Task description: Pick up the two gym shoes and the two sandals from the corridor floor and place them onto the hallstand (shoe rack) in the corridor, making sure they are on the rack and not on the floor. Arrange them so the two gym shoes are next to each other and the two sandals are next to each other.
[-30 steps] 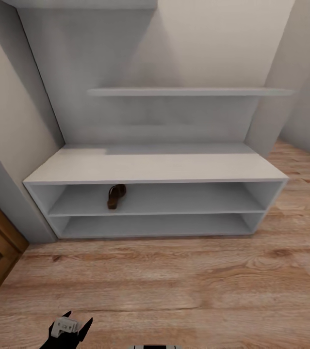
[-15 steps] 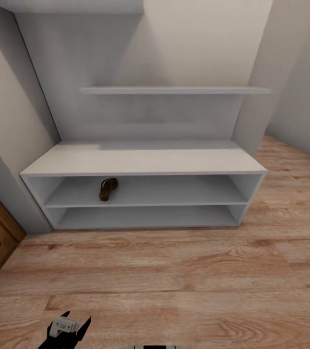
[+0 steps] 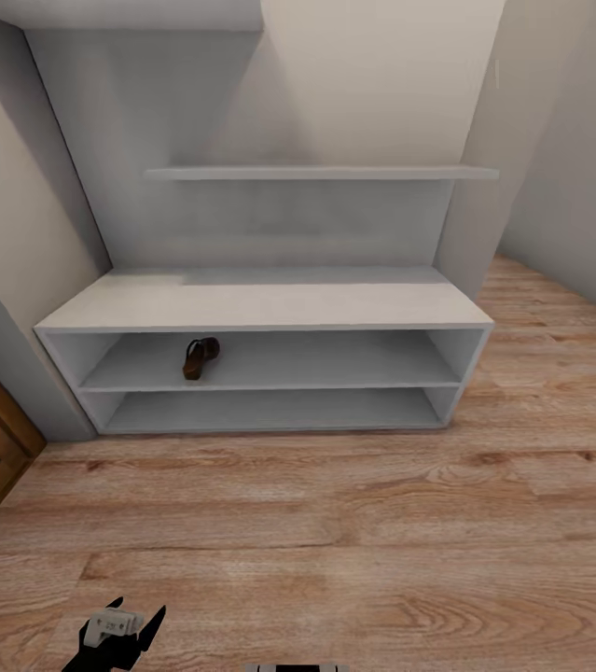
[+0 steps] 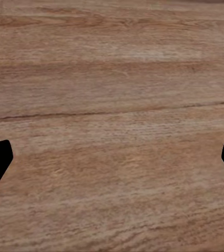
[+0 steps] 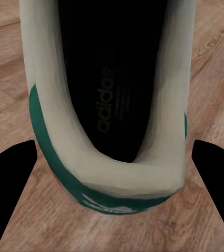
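closest in, the right gripper (image 5: 114, 157) has a gym shoe (image 5: 109, 89) lying between its two dark fingers (image 5: 12, 184), the white heel collar with its green band nearest the camera and the dark insole running straight away along the line of the gripper, so the shoe's long axis points from six to twelve o'clock as that arm looks at it; the jaws stand wide on either side of the heel, and i cannot tell whether they actually press it or only bracket it. the left gripper (image 3: 120, 630) sits low at about ten o'clock from where the robot faces, its fingers spread well apart over bare corridor floor (image 4: 112, 105) with nothing between them. farther off, at about twelve o'clock across the planks, stands the hallstand (image 3: 260, 303): its upper shelf tier holds one brown sandal (image 3: 200, 358) toward the left end, toe pointing inward, while the lower tier and the top board look bare. by my judgement the right arm is the one to carry this shoe forward to a shelf.
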{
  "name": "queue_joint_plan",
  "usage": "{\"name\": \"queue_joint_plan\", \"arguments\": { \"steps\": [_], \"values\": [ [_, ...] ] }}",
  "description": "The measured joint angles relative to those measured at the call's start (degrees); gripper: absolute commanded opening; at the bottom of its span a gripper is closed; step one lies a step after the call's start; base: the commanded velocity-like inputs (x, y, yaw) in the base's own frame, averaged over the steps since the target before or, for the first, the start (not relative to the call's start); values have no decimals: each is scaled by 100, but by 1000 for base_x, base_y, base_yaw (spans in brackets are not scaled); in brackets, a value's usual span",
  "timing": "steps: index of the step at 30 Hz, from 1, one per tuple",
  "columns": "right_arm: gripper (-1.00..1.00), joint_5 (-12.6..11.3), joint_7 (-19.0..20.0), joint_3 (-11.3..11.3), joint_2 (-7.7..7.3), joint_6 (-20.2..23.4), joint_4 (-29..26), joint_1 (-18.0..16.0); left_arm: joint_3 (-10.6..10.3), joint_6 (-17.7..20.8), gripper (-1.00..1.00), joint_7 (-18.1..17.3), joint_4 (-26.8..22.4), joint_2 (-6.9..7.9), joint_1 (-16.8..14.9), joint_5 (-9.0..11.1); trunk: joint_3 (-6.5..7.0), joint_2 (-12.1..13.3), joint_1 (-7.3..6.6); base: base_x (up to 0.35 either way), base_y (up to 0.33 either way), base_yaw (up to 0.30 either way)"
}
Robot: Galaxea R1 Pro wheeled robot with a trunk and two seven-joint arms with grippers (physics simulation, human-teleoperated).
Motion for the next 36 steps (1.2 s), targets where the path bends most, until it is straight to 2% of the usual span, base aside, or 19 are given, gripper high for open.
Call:
{"name": "queue_joint_plan", "arguments": {
  "steps": [5, 7, 9, 11, 12, 14, 15, 16, 18, 21, 22, 25, 27, 28, 30, 31, 32, 34, 36],
  "values": [
    [-100, 22, 9, 11, 24, -9, 122, 0, 7, -5, 100, -5, 13, 5, 1, -11, 0, 0, 0, 0, -31, 0],
    [-100, 155, 19, 203, 148, -10, 285, -1, 8, -15, 100, -28, 22, 10, 9, -21, 0, 0, 0, 0, -2, 0],
    [-100, 367, 19, 567, 275, -12, 446, -4, 4, -35, 100, -39, 25, 11, 20, -32, 0, 0, 0, 0, -1, 0],
    [-100, 683, -2, 1297, 411, -15, 562, -8, -1, -69, 100, -54, 30, 16, 28, -50, 0, 0, 0, 0, 0, 0],
    [-100, 704, -12, 1485, 451, -13, 572, -9, -3, -76, 100, -61, 31, 17, 30, -53, 0, 0, 0, 0, 0, 0],
    [-100, 843, -29, 2247, 632, -7, 600, -11, -44, -92, 100, -166, 43, 15, 32, -71, 0, 0, 0, 0, 0, 0],
    [-100, 830, -35, 2382, 683, 3, 604, -13, -52, -96, 100, -222, 48, 13, 34, -78, 0, 0, 0, 0, 0, 0],
    [-100, 863, -38, 2627, 785, 16, 625, -28, -67, -102, 100, -366, 65, 8, 34, -103, 0, 0, 0, 0, 0, 0],
    [-100, 883, -45, 2863, 968, 32, 624, -80, -78, -105, 100, -653, 85, 2, 34, -159, 0, 0, 0, 0, 0, 0],
    [-100, 901, -70, 3022, 1230, 99, 601, -215, -78, -105, 100, -1075, 100, 4, 35, -208, 0, 0, 0, 0, 0, 0],
    [-100, 925, -88, 3076, 1358, 215, 594, -310, -74, -106, 100, -1272, 108, 7, 34, -219, 1, 0, 0, 0, 0, 0],
    [-100, 921, -190, 3186, 1583, 710, 589, -543, -59, -104, 100, -1573, 130, 10, 35, -230, 0, 0, 0, 0, 0, 0],
    [-100, 889, -402, 3483, 1721, 1445, 584, -791, -57, -104, 100, -1708, 145, 8, 35, -237, 1, 0, 0, 0, 0, 0],
    [-100, 881, -476, 3576, 1746, 1640, 583, -855, -57, -103, 100, -1728, 146, 7, 35, -238, 0, 0, 0, 0, 0, 0],
    [-100, 861, -815, 3981, 1855, 2227, 595, -1095, -58, -103, 100, -1772, 157, 5, 35, -240, 1, 0, 0, 0, 0, 0],
    [-100, 852, -994, 4153, 1941, 2470, 593, -1214, -57, -103, 100, -1783, 160, 6, 35, -240, 1, 0, 0, 0, 0, 0],
    [-100, 848, -1254, 4322, 2116, 2713, 588, -1399, -52, -103, 100, -1793, 162, 9, 35, -241, 1, 0, 0, 0, 0, 0],
    [-100, 861, -1613, 4435, 2346, 2877, 584, -1669, -48, -104, 100, -1799, 171, 6, 35, -237, 1, 0, 0, 0, 0, 0],
    [-100, 876, -1864, 4478, 2421, 3007, 580, -1988, -55, -109, 100, -1802, 236, -5, 36, -240, 1, 0, 0, 0, 0, 0]
  ]
}}
